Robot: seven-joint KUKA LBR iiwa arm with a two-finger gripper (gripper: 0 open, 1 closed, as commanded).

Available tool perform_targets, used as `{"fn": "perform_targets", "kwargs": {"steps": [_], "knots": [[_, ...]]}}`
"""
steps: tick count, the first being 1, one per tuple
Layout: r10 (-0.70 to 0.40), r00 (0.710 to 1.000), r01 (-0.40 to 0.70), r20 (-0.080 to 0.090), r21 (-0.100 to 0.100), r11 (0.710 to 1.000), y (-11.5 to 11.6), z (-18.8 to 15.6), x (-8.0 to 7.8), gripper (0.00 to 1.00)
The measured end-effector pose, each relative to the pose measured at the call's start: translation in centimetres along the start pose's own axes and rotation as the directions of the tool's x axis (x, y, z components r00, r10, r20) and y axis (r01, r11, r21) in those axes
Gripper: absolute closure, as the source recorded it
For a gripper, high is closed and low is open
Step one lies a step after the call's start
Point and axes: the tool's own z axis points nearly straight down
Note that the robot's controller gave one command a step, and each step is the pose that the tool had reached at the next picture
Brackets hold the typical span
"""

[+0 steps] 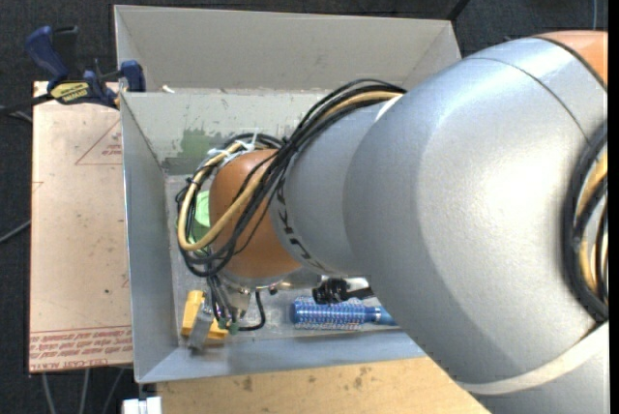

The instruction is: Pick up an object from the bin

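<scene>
My gripper (235,298) reaches down into the near left part of the bin, mostly hidden under the arm's orange wrist cover and cables. Just to its left, in the near left corner, lies a yellow block-shaped thing (192,313) with a grey piece (202,336) at its lower end. A blue ribbed cylinder (334,313) rests flat on the bin floor to the gripper's right, and a small black thing (330,289) sits just above it. A green thing (201,210) peeks out behind the cables, farther back on the left.
The big grey arm covers the right half of the bin and hides whatever lies there. The bin's left wall and near wall stand close to the gripper.
</scene>
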Motion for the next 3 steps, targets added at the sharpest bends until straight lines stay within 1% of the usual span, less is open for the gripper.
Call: {"fn": "perform_targets", "kwargs": {"steps": [1, 2, 3], "knots": [[0.000, 1.000, 0.000, 0.000, -0.001, 1.000, 0.0, 0.0, 0.0, 0.00], [0.000, 1.000, 0.000, -0.001, 0.000, 1.000, 0.0, 0.0, 0.0, 1.00], [-0.003, 1.000, 0.003, 0.004, -0.005, 1.000, 0.2, -13.2, -0.1, 1.00]]}}
